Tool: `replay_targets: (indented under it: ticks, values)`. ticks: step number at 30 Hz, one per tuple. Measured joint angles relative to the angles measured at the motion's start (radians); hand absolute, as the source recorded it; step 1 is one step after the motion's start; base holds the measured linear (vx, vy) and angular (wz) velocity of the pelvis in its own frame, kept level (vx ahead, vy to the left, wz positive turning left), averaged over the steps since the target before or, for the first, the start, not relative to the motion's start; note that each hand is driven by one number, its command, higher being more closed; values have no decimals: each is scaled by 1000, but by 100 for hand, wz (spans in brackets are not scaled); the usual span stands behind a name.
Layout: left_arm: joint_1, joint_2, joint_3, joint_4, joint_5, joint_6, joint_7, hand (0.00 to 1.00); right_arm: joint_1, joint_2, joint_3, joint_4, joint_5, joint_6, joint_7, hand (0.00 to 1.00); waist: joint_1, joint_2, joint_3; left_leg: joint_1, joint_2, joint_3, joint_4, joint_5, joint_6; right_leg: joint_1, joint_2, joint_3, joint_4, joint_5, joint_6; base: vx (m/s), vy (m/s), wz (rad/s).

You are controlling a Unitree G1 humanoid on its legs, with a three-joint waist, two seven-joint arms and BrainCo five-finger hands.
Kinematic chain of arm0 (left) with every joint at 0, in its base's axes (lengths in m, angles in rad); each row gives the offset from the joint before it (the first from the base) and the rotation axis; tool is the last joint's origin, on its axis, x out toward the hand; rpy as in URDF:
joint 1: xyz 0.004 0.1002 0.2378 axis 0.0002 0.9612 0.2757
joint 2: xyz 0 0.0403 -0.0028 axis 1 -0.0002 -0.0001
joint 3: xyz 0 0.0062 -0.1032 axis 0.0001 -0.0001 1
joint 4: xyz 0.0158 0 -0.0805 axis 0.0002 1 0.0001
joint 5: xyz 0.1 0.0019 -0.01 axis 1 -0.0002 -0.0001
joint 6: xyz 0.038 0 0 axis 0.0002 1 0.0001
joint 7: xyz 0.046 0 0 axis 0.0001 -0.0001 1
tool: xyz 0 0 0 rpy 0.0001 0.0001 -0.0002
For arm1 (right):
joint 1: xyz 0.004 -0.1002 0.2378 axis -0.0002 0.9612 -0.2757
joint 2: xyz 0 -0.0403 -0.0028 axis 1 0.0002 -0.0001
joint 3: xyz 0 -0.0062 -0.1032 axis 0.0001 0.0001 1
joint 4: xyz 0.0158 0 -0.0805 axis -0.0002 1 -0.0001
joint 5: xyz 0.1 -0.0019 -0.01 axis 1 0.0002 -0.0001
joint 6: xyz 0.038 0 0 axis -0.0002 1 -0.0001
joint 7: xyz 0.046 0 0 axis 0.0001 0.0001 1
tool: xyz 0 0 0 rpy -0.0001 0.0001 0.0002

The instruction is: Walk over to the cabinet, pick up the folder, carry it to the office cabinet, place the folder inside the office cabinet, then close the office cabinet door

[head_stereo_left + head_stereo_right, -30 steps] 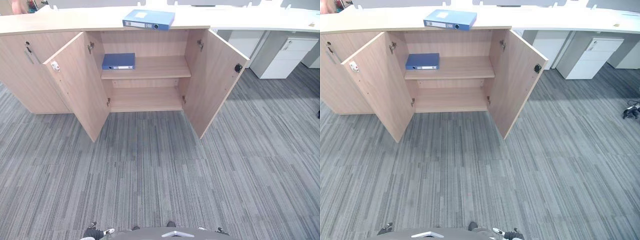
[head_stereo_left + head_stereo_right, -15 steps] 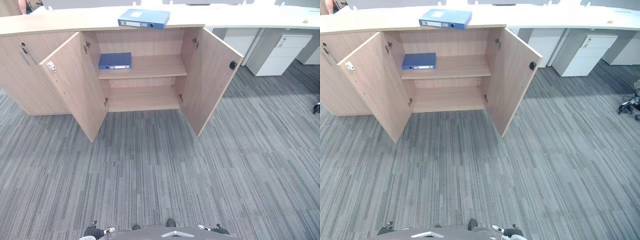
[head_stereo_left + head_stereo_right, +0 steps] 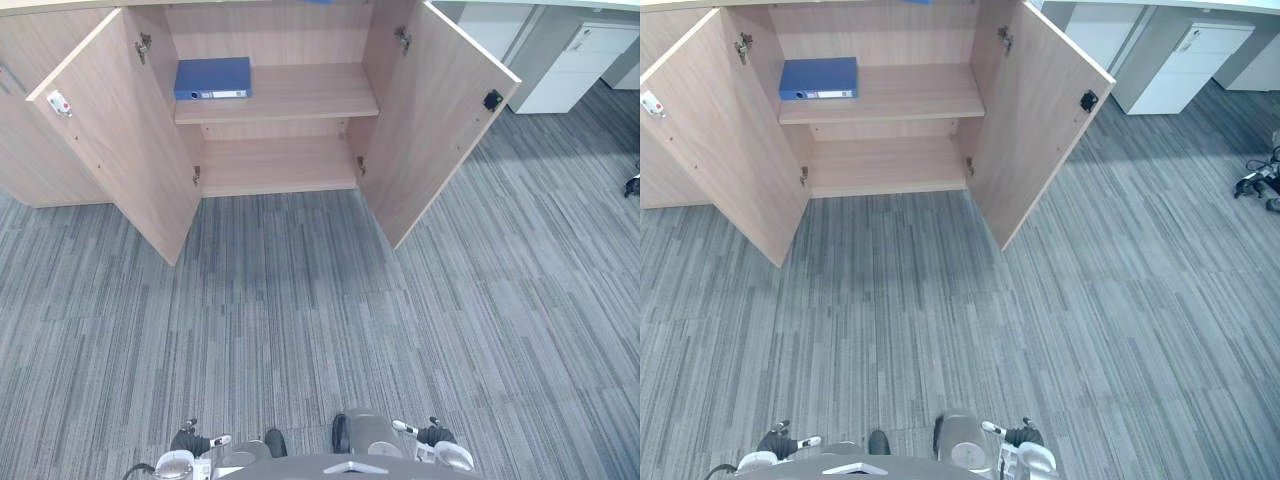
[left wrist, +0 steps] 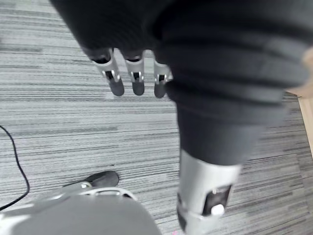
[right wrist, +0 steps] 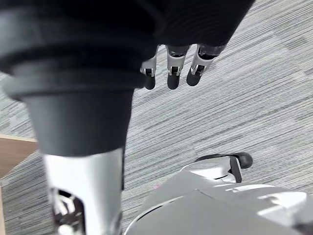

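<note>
Early in the task — by the look of it, only the walk-up under way. Facing a light wooden cabinet point(image 3: 285, 165) across a stretch of grey striped carpet point(image 3: 320, 330), well apart from it, with its left door point(image 3: 120, 140) and right door point(image 3: 440, 130) swung wide. Inside, on the upper shelf point(image 3: 310, 95) toward its left end: a flat blue folder point(image 3: 212, 78), lying down with the spine to the front. Not picked up, not carried, nothing placed by either hand. Left to do, judging from this: closing the gap, taking hold of the folder, setting it in the office cabinet, shutting the door — nearly the whole job. Cannot tell whether this open cabinet is the pick-up place or the one meant for the drop.

Carrying the left robot hand point(image 4: 137, 81) low at the side above the carpet, fingers straight and a little apart, empty. Carrying the right robot hand point(image 5: 172, 73) the same way, fingers pointing down at the carpet, relaxed and apart, gripping nothing.
</note>
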Motion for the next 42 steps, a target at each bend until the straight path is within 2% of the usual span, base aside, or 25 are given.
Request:
replay_targets:
  ticks: [1, 3, 5, 7, 8, 9, 10, 12, 14, 16, 17, 19, 21, 24, 25, 26, 27, 29, 31, 33, 34, 36, 39, 40, 42]
  values:
    - [-13, -1, 1, -1, 0, 0, 5, 0, 0, -1, 1, 0, 0, -2, 0, 0, -3, 0, 5, 24, 8, -7, -8, -14, -2, -16, 3, -26, 5, -52, -7, 237, -8, 11]
    - [-22, -4, 5, -1, -1, 0, 6, 0, -10, -3, 3, -1, 0, -9, 1, 0, -6, 5, 9, 46, 35, -7, -15, -36, -16, -54, 26, -68, -71, -73, -22, 289, -53, 3]
    - [-39, -9, 6, 1, -1, 0, 6, 0, -19, -3, 3, -2, 0, -10, 1, 0, -18, 16, 19, 55, 75, -15, -15, -55, -39, -93, 68, -94, -233, -25, -44, 321, -90, 16]
    - [-44, -14, 7, 1, 0, -2, 5, 0, -4, 2, 4, 0, 0, -9, 0, 0, -38, 8, 21, 90, 87, -40, -29, -78, -77, -83, 90, -72, -433, 110, -51, 493, -183, 51]
    - [-44, -19, 17, 1, 0, -4, 6, 0, 21, 6, 1, 2, 2, -9, 0, 0, -42, 3, 20, 130, 86, -59, -38, -97, -109, -63, 75, -60, -449, 249, -88, 484, -221, 47]
    - [-46, -46, 31, 1, 0, -6, 6, 0, 19, -1, -7, 1, 7, -9, -2, 0, -39, 33, 21, 141, 118, -57, -23, -101, -121, -62, 96, -76, -410, 215, -96, 473, -244, 37]
    - [-49, -67, 41, -1, 0, -18, 6, 0, 19, -6, -9, 0, 8, -10, -2, 0, -42, 48, 21, 106, 134, -58, 59, -95, -136, -53, 98, -88, -408, 174, -110, 356, -200, 15]
    - [-54, -95, 71, -8, -2, -23, 7, 0, 21, -4, -19, -10, 11, -8, -3, 0, -40, 51, 26, 16, 156, -56, 266, -85, -150, -17, 98, -94, -421, 149, -121, 451, -263, 29]
    - [-43, -128, 146, -73, -26, -22, 10, 0, 48, 1, -16, -39, 15, -6, -6, 0, -29, 50, 39, -144, 250, -46, 745, -64, -161, 119, 115, -125, -457, 103, -136, 481, -260, 34]
    - [-44, -135, 162, -113, -49, -24, 15, 0, 56, 4, -7, -66, 39, -10, -8, 0, -4, 40, 45, -223, 319, 8, 937, -67, -156, 207, 127, -121, -477, 72, -148, 365, -182, -3]
    - [-49, -138, 164, -122, -52, -30, 23, 0, 54, 7, -2, -86, 44, -12, -9, 0, 5, 30, 48, -280, 345, 40, 966, -75, -143, 250, 128, -116, -502, 54, -146, 319, -142, -6]
    - [-56, -142, 166, -135, -60, -31, 29, 0, 53, 8, -1, -102, 52, -11, -15, 0, 15, 34, 44, -347, 360, 87, 915, -85, -127, 300, 127, -115, -532, 37, -135, 274, -51, 1]
    - [-56, -143, 166, -145, -60, -32, 29, 0, 50, 12, -5, -102, 71, -10, -25, 0, 26, 32, 43, -390, 345, 130, 781, -94, -114, 347, 120, -109, -555, 25, -124, 331, 46, -6]
    - [-60, -136, 162, -148, -59, -37, 29, 0, 37, 45, -26, -97, 77, -10, -29, 0, 45, 7, 36, -411, 232, 114, 406, -50, -136, 395, 71, -84, -587, 3, -82, 388, 157, -23]
    - [-57, -134, 153, -139, -59, -38, 29, 0, 36, 46, -31, -92, 77, -10, -29, 0, 52, 9, 26, -405, 189, 75, 272, 10, -133, 411, 61, -67, -604, -6, -58, 274, 176, -30]
    - [-54, -135, 146, -132, -59, -38, 29, 0, 35, 46, -31, -87, 77, -10, -29, 0, 56, 15, 22, -405, 181, 62, 233, 39, -122, 418, 60, -58, -610, -14, -45, 375, 274, -45]
    - [-54, -131, 148, -107, -63, -40, 28, 0, 34, 53, -31, -74, 76, -9, -29, 0, 60, 11, 15, -399, 164, 37, 243, 126, -75, 436, 48, -32, -605, -39, -17, 412, 306, -42]
    - [-55, -96, 136, -93, -59, -40, 28, 0, 31, 97, -38, -48, 75, -8, -28, 0, 61, -53, -28, -391, 108, 89, 283, 48, -49, 407, -31, 10, -529, -78, 22, 484, 283, -47]
    - [-59, -90, 134, -72, -59, -40, 28, 0, 31, 104, -40, -49, 70, -10, -26, 0, 62, -59, -31, -350, 94, 116, 283, 12, -35, 350, -55, 54, -379, -76, 22, 378, 227, -46]
    - [-58, -75, 104, -45, -59, -36, 28, 0, 18, 99, -42, -49, 69, -11, -26, 0, 49, -45, -22, -228, 69, 135, 245, -29, -10, 225, -85, 84, 1, -53, 55, 455, 280, -25]
    - [-58, -73, 96, -39, -59, -36, 28, 0, 17, 97, -41, -49, 68, -11, -26, 0, 48, -45, -22, -212, 65, 135, 235, -32, -10, 213, -85, 79, 31, -58, 55, 329, 144, 2]
    - [-56, -65, 73, -29, -59, -30, 29, 0, 4, 90, -31, -48, 67, -11, -25, 0, 35, -40, -20, -125, 60, 130, 173, -34, -8, 146, -80, 22, 154, -107, 20, 349, 108, 9]
    - [-60, -69, 65, -18, -59, -28, 28, 0, -17, 74, -6, -50, 68, -19, -24, 0, 11, -17, -11, -36, 93, 131, 119, -30, -14, 23, -27, -91, 39, -159, -44, 448, 20, 9]
    - [-65, -74, 65, -17, -59, -28, 28, 0, -23, 68, -5, -55, 68, -20, -24, 0, 5, -4, -6, -19, 109, 129, 108, -30, -14, -6, 3, -100, -44, -152, -54, 373, -65, 8]
    - [-58, -74, 57, -15, -59, -28, 28, 0, -31, 62, 2, -58, 69, -20, -23, 0, -5, 4, -4, 12, 123, 122, 81, -21, -30, -38, 51, -89, -284, -44, -63, 349, -78, 20]
